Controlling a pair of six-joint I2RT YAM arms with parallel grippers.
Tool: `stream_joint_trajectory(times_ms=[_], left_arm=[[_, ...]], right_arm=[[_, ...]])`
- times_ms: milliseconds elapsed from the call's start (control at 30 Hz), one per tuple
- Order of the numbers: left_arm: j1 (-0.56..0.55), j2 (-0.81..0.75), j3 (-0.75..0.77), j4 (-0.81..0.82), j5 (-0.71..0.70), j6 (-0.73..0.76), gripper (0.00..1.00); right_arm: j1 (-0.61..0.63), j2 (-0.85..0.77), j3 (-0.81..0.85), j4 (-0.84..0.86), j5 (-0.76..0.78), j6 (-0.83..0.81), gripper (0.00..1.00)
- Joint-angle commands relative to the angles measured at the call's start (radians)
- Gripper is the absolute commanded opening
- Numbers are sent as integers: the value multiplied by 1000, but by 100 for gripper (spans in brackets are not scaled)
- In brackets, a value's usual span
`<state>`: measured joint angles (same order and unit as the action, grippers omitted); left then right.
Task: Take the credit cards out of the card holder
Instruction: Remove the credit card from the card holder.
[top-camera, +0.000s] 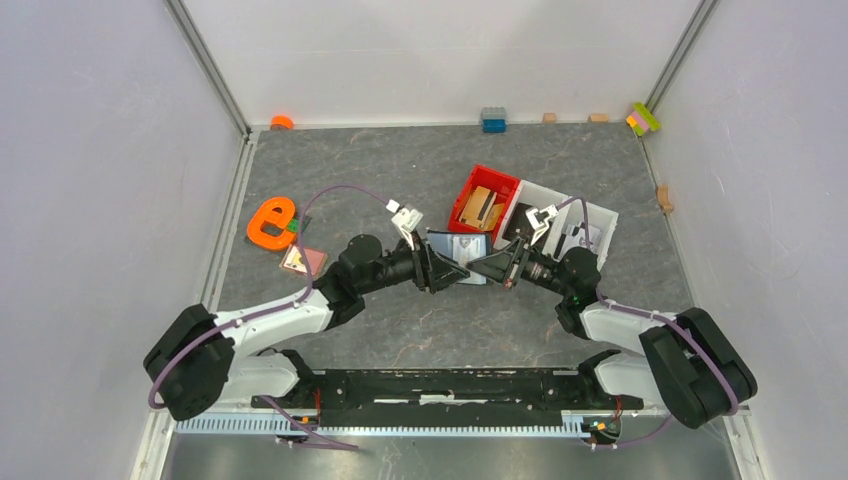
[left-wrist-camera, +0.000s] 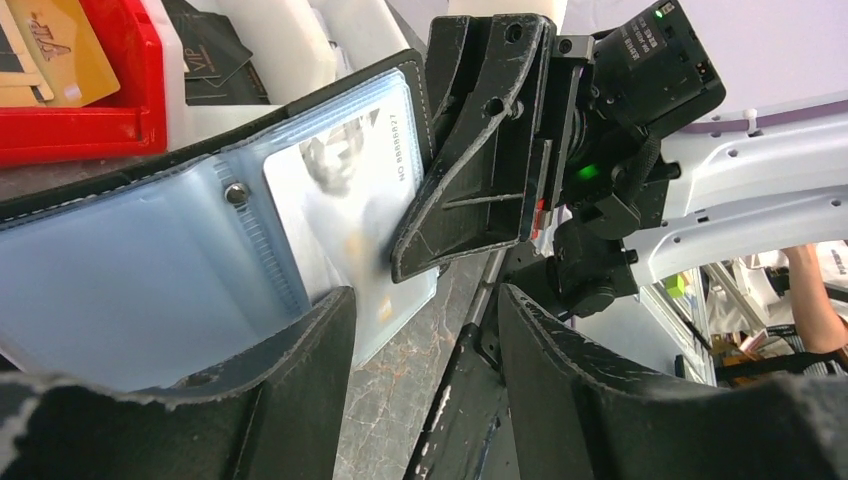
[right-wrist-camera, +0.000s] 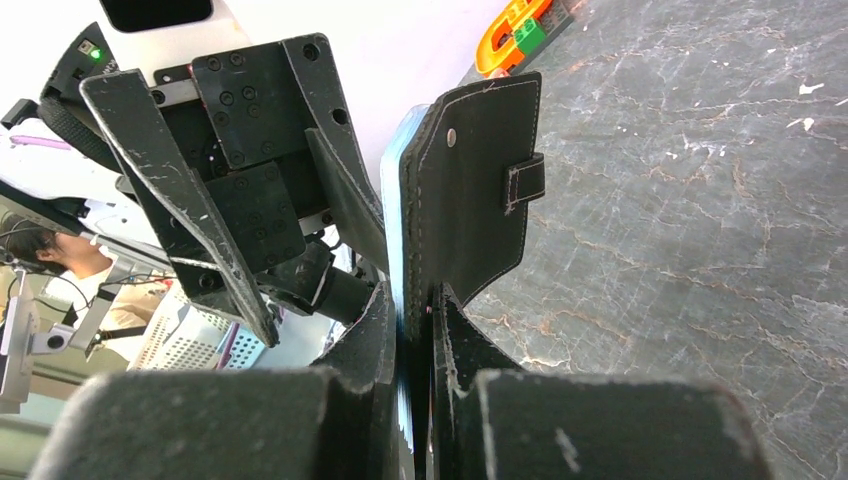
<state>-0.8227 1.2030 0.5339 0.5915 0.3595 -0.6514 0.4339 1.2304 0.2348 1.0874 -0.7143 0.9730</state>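
The card holder (top-camera: 458, 245) is held open above the table, black leather outside (right-wrist-camera: 470, 200) and pale blue-grey sleeves inside (left-wrist-camera: 130, 280). My right gripper (right-wrist-camera: 415, 300) is shut on its edge, with one finger (left-wrist-camera: 470, 170) pressed over the inner face. A greyish-white credit card (left-wrist-camera: 345, 200) lies inside a sleeve. My left gripper (left-wrist-camera: 425, 335) is open just below that card's corner, with its left finger (left-wrist-camera: 300, 380) overlapping the card's edge. Nothing is gripped between the fingers. A pinkish card (top-camera: 303, 260) lies on the table to the left.
Behind the holder stand a red bin (top-camera: 500, 180) with tan pieces and a white bin (top-camera: 600, 215) with dark cards (left-wrist-camera: 215, 60). An orange ring-shaped toy (top-camera: 270, 222) lies at the left. Small blocks (top-camera: 493, 120) line the back wall.
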Motion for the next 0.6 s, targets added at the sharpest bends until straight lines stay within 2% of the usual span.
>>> stream_joint_trajectory(times_ms=[0,200,300,467,567], left_arm=[[-6,19,63,-79,-24,57,61],[-6,-31,50,-162,-173,78,80],[-6,-25,53,-170,-173,79,81],[-6,31,82,-139,-58,66,67],[-4,57,97,-118,6,54,48]], right_arm=[[-1,12,-6,144,-27,47,6],[0,14,-5,142,-25,47,5],[0,14,-6,136,-25,43,5],[0,17,-4,138,-27,43,5],[-1,18,-3,141,-28,45,5]])
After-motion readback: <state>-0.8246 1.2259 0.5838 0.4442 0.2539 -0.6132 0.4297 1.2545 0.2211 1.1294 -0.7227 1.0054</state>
